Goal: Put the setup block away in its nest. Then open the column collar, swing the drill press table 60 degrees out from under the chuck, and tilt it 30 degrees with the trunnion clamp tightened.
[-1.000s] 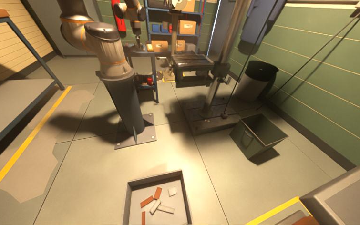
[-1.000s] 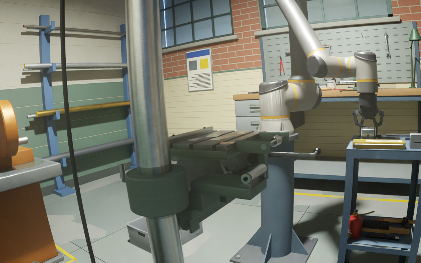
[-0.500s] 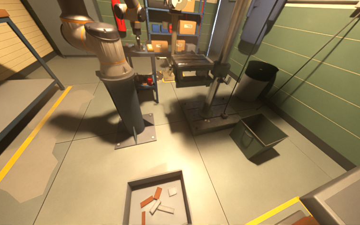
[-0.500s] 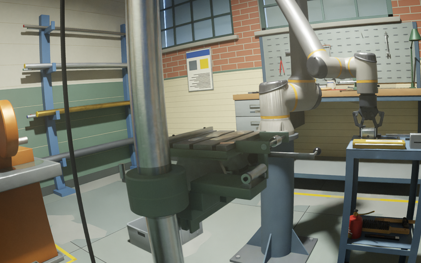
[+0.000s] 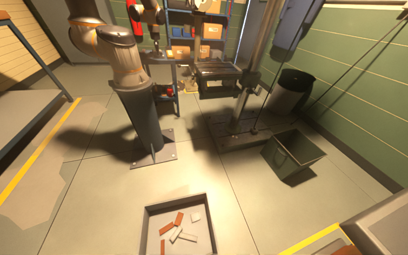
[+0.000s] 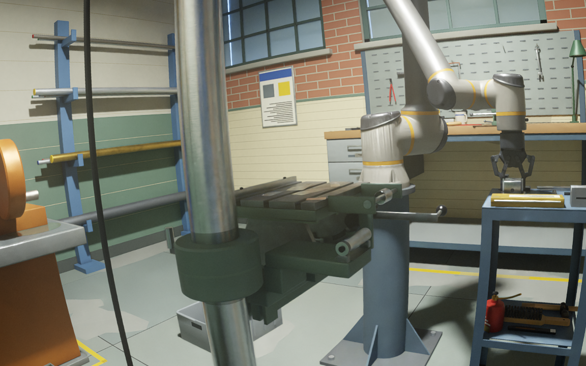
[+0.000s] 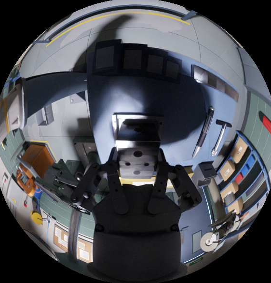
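The steel setup block (image 7: pixel 136 158) hangs just above its square nest (image 7: pixel 138 126) on the blue cart top (image 6: pixel 539 205). The block shows several drilled holes on its face. The drill press table (image 6: pixel 304 193) sits level on the column (image 6: pixel 202 118), well left of the cart, with the green column collar (image 6: pixel 218 264) below it and a clamp handle (image 6: pixel 416 213) sticking out toward the cart. My gripper (image 7: pixel 136 161) (image 6: pixel 512 182) (image 5: pixel 156 50) points straight down over the cart and is closed, holding the setup block.
Behind the cart stand a workbench and pegboard (image 6: pixel 477 73). On the cart top lie a yellow bar (image 6: pixel 526 200), a grey box (image 6: pixel 582 195), a pen (image 7: pixel 203 132) and a T-handle key (image 7: pixel 219 137). My pedestal (image 6: pixel 384 282) stands between cart and drill press.
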You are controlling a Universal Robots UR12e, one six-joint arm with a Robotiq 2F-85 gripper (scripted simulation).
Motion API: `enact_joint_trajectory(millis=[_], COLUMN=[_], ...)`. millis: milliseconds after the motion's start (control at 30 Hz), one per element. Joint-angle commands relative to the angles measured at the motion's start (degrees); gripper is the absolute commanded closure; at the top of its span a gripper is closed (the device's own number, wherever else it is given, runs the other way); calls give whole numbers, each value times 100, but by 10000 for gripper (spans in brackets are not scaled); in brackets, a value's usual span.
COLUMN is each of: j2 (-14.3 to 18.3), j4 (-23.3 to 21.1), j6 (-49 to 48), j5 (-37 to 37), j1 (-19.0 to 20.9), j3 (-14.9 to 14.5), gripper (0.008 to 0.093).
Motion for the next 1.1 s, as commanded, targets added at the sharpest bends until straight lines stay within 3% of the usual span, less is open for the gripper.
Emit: enact_joint_trajectory(millis=[0, 633, 1067], j2=[-5, -1, 0], j4=[-6, -1, 0], j6=[0, 0, 0], j5=[0, 0, 0], j1=[0, 0, 0], j3=[-10, -3, -2], gripper=[934, 929, 669])
